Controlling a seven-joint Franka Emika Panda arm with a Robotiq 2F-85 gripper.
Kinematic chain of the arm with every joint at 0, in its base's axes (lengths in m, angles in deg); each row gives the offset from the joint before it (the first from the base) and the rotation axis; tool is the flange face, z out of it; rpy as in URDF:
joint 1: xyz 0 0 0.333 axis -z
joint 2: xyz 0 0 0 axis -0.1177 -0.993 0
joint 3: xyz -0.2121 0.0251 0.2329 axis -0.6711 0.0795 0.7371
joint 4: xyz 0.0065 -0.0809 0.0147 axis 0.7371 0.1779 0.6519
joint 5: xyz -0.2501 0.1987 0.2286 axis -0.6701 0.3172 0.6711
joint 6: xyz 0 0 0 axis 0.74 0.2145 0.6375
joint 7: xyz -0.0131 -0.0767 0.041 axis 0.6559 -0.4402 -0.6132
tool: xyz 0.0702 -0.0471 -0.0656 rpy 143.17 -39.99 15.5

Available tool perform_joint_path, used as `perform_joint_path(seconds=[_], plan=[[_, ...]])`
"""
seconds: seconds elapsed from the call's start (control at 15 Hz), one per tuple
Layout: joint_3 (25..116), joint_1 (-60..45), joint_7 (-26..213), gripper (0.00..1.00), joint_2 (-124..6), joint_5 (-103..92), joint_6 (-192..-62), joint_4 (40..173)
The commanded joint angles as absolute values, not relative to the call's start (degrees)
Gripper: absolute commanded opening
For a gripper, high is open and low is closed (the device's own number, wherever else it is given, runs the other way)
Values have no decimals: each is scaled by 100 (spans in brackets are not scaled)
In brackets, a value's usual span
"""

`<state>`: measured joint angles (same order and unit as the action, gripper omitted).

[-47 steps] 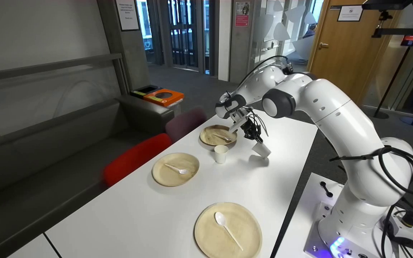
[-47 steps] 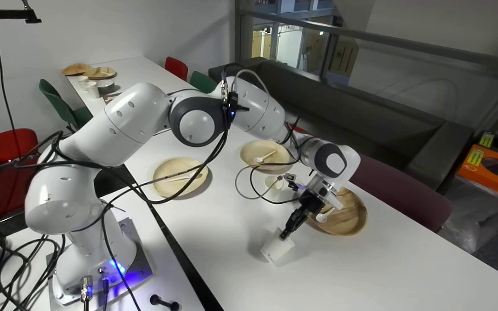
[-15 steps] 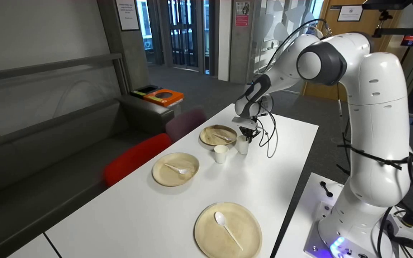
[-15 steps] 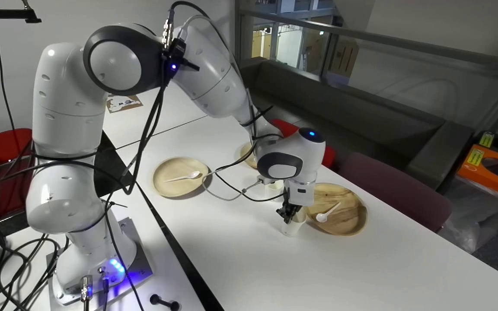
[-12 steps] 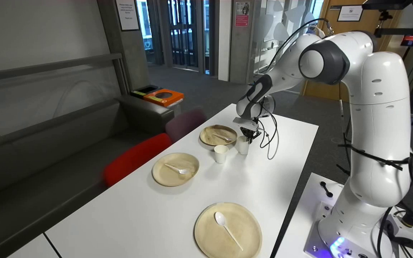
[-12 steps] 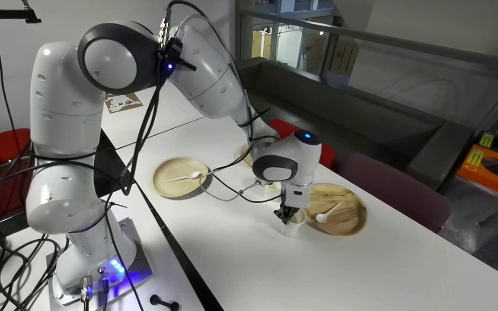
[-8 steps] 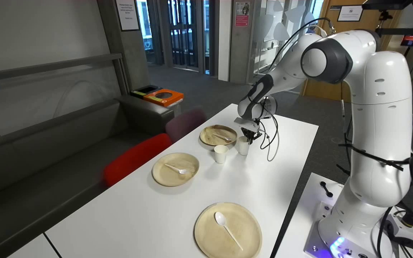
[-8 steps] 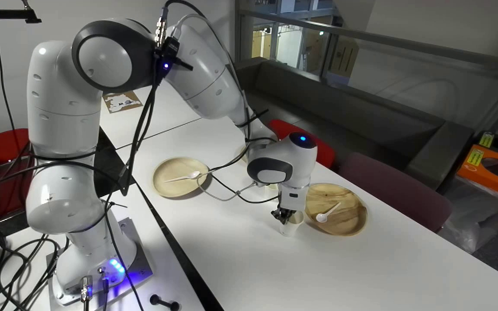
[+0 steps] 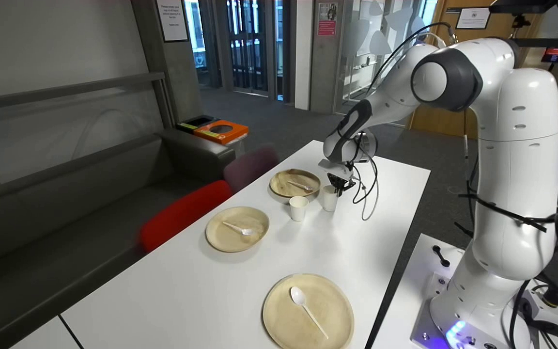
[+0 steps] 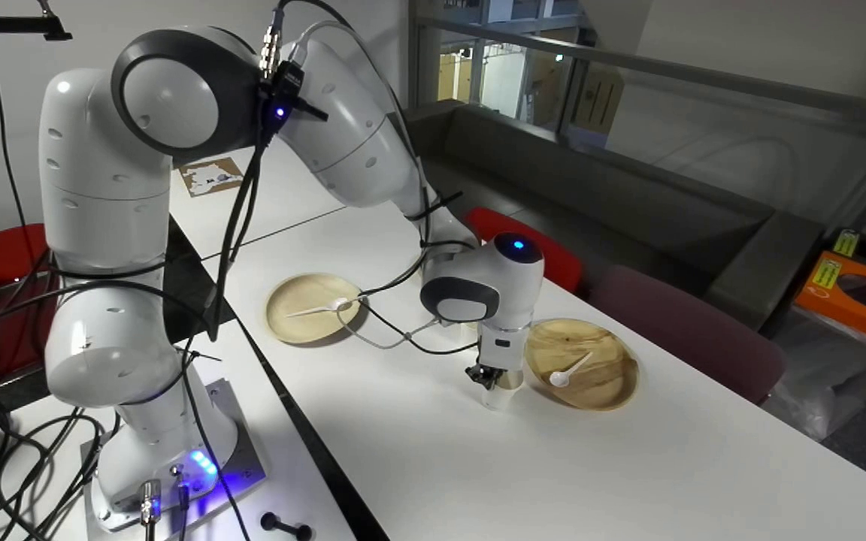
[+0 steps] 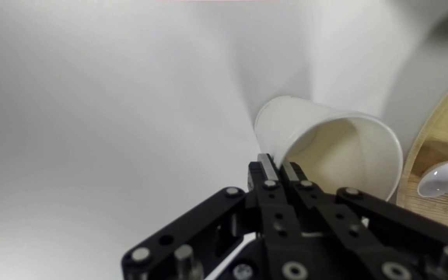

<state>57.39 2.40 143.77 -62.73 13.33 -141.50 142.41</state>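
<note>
My gripper [image 11: 277, 165] is shut on the wall of a white paper cup [image 11: 286, 120], one finger inside the rim and one outside. In both exterior views the cup [image 9: 329, 199] [image 10: 499, 397] is upright, at or just above the table; I cannot tell if it touches. The gripper [image 9: 340, 190] [image 10: 489, 378] points down. A round wooden plate [image 9: 281, 186] [image 10: 549, 338] with a white spoon [image 9: 301, 185] [image 10: 570, 370] lies close beside the cup. In the wrist view the plate [image 11: 438, 217] and spoon [image 11: 441, 179] show at the right. Another white cup [image 9: 298, 209] stands nearby.
Two more plates with spoons lie on the white table [image 9: 187, 291]: one plate [image 9: 221, 240] by the red chair [image 9: 184, 213], one [image 9: 279, 325] nearer the robot base. A purple chair [image 10: 688, 330] stands along the table edge. Cables [image 10: 418, 344] hang beside the wrist.
About three seconds ago the held cup was tilted and farther from the plate; it came upright beside the plate. Over the last second, gripper and cup have drifted slightly away from the plate.
</note>
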Motion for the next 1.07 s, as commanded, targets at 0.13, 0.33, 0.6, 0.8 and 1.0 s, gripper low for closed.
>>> perform_joint_path(seconds=[0.13, 0.33, 0.6, 0.8, 1.0], plan=[[5859, 396, 13943, 1, -5768, 1554, -14311, 14795], [5852, 408, 13833, 1, -5682, 1600, -14284, 14906], [5842, 427, 13760, 33, -5630, 1623, -14234, 14975], [5836, 433, 13751, 50, -5590, 1607, -14166, 14975], [5826, 439, 13739, 71, -5531, 1601, -14163, 14984]])
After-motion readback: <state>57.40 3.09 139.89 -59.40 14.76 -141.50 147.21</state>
